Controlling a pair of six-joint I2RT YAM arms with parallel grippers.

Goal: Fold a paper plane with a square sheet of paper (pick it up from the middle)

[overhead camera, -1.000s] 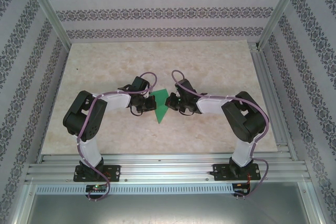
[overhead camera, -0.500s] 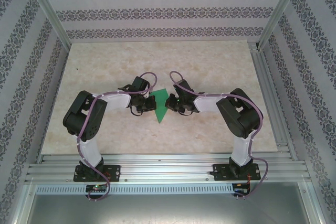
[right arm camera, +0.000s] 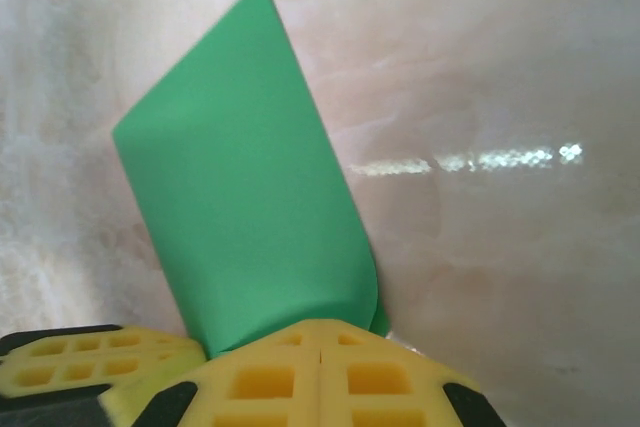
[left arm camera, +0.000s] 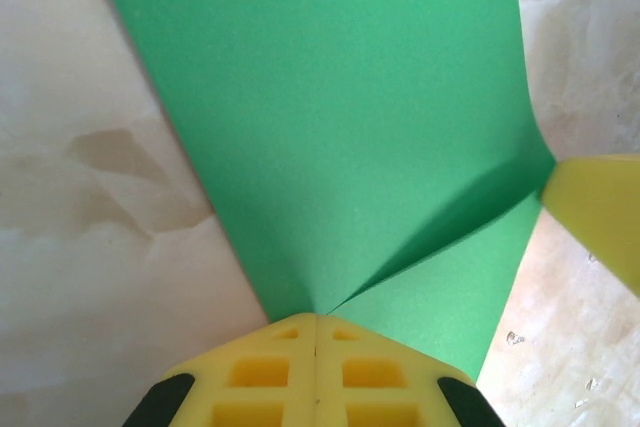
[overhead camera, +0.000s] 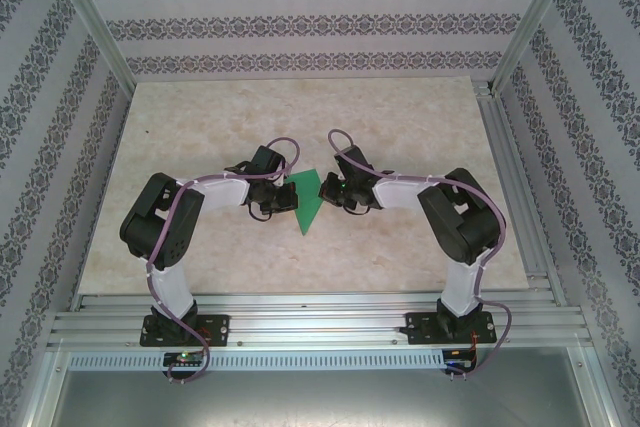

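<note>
- Bases first: left arm's base and right arm's base sit on the near rail, and both arms lean in to meet at the middle of the table.
- Left gripper has its yellow pads pressed tight together, with the sheet of paper coming straight out of the seam. So it's clamped on the paper's left edge.
- From that pinch a soft crease runs across to a yellow pad touching the sheet's other edge, which looks like the right arm's.
- Right gripper is the same deal: pads clenched on the green sheet, which fans away from it as a narrow flap.
- From above, the sheet is a pointed green wedge right between the two grippers at mid-table, tip aimed at the near edge and wide end away. Can't tell if it's lying flat or slightly lifted.
- Step-wise this looks like mid-fold, somewhere in the lengthwise creases, not a finished plane yet.
- Next move probably needs one side to anchor while the other carries its edge over along that crease. Both should go gently, since paper this thin could slip or tear if they pull apart.
- Beyond that there's just bare marbled tabletop and the wallpapered walls.
</note>
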